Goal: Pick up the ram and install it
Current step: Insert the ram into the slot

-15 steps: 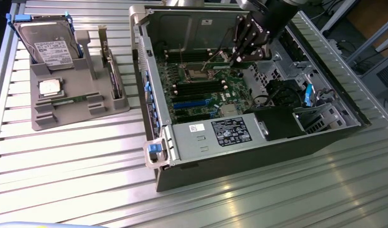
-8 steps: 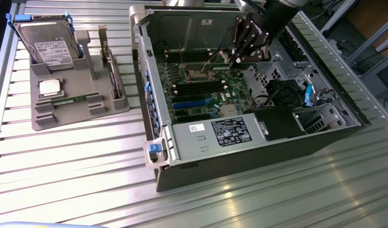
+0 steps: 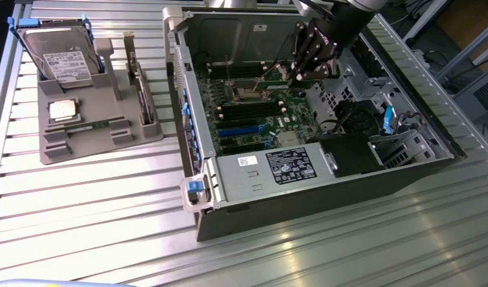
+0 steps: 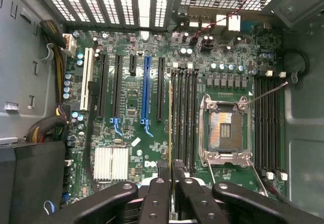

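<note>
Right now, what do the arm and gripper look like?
The gripper is black. Its fingers are built from jointed flat bars, with round silver pins at the joints. In the exterior view, the arm above it is dark and rounded, with a grey section at the top.

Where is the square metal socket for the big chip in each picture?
Exterior view: the socket sits on the green board inside the open computer case, in the upper middle of the picture.
Wrist view: the socket lies between two banks of black memory slots.
Shared landmark: the long blue slot on the same board.
</note>
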